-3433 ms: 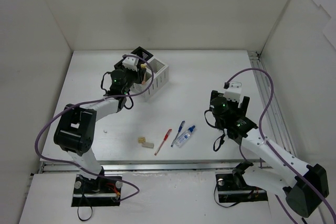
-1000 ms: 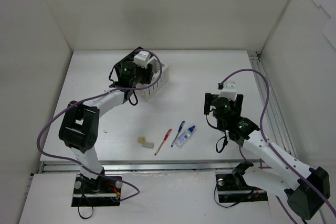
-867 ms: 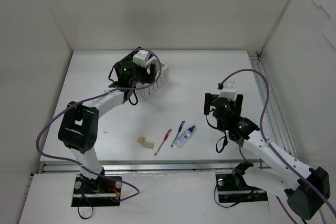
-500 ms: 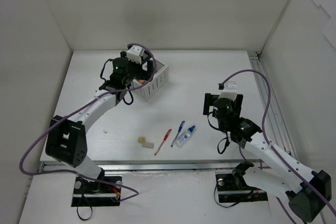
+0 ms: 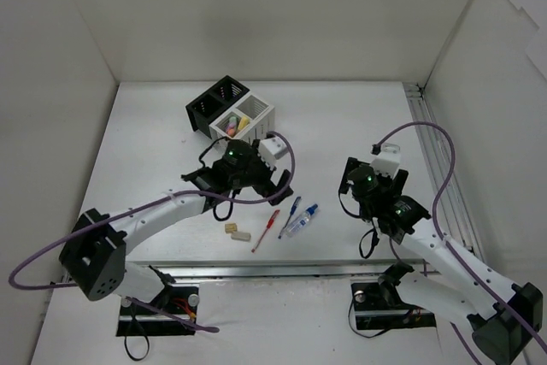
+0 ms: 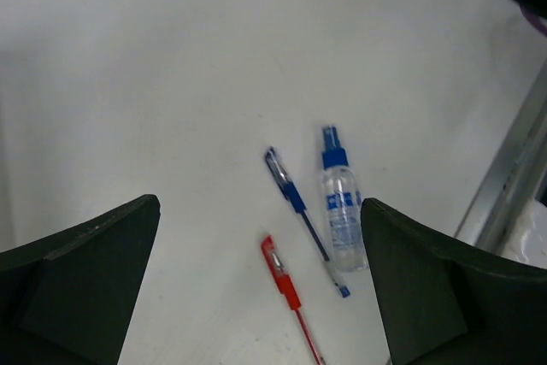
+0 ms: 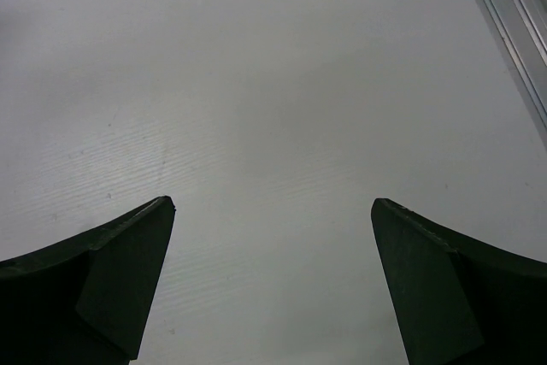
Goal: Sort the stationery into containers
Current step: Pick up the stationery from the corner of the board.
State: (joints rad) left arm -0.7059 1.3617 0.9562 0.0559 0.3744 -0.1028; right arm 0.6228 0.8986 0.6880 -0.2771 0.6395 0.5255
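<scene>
- While both arms reach in from the bottom of the top view, the left gripper [image 6: 259, 204] hangs spread wide and empty over the pens. The right gripper [image 7: 272, 203] gapes too, over the white table [image 7: 256, 83].
- The black box [image 5: 212, 102] and white box [image 5: 261, 110] touch, upper left of centre, with markers [image 5: 233, 126] in the white one.
- The clear bottle [image 6: 343, 215] lies just beside the blue pen [image 6: 301, 211], and the red pen [image 6: 286, 288] is lower left of that.
- Two erasers [image 5: 235, 231] sit left of the red pen.

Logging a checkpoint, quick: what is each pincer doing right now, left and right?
Left pincer: open, holding nothing.
Right pincer: open, holding nothing.
</scene>
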